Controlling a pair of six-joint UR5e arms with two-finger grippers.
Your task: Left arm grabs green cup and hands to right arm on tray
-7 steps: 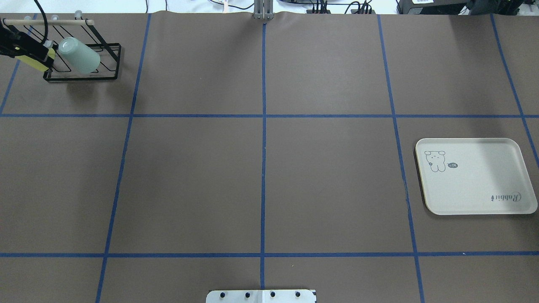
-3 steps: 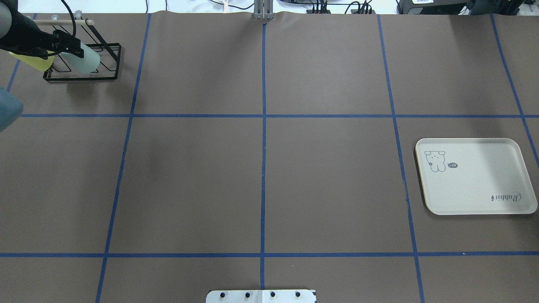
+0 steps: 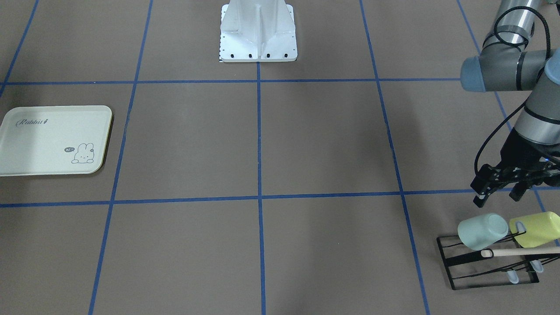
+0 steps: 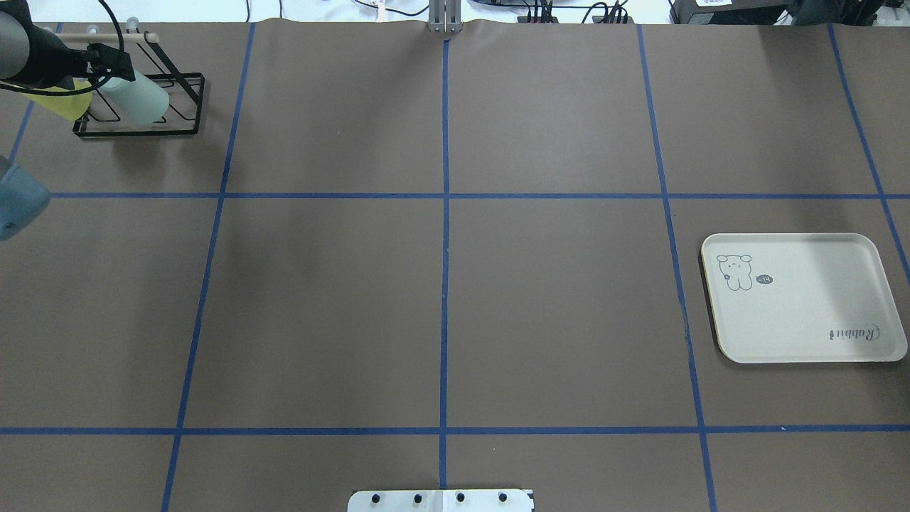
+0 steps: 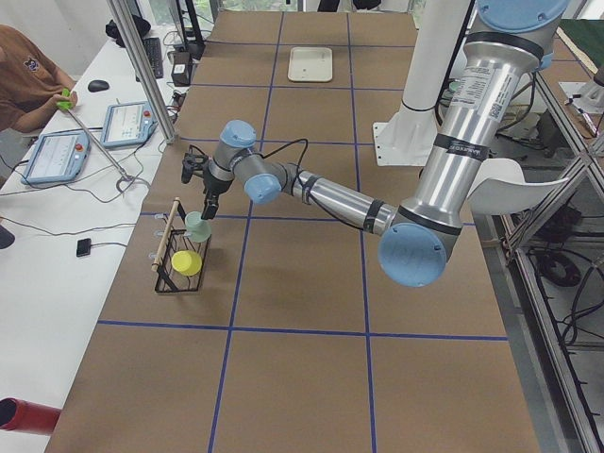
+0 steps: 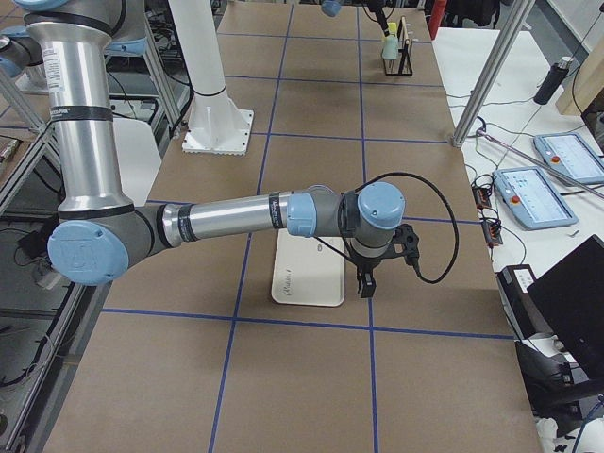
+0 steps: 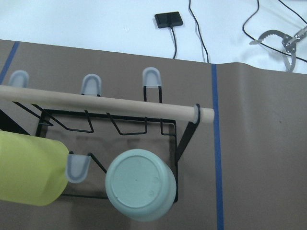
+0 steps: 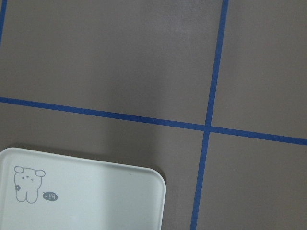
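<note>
Our left pincer [image 3: 499,197] hangs over the black wire rack [image 3: 445,262] at the far left corner of the table [image 4: 320,299]. Its fingers are spread wide and hold nothing. From the front view it is above the green cup [image 3: 481,231] and a little toward the robot, with a clear gap between fingertips and cup.

The green cup sits tilted on a prong at the end of the rack, with its flat bottom turned up toward the left wrist camera. The yellow cup [image 3: 536,228] lies just beside it on the same rack, tilted the same way. A wooden rod [image 3: 520,251] runs along the top of the rack, on the side away from the robot.

The cream tray [image 4: 803,306] lies flat on the right side of the table, well apart from the rack, with the rabbit drawing near one corner.

We see the right pincer [image 6: 363,283] only in the right-side view, where it hangs near the tray's long edge. It is wide open.
</note>
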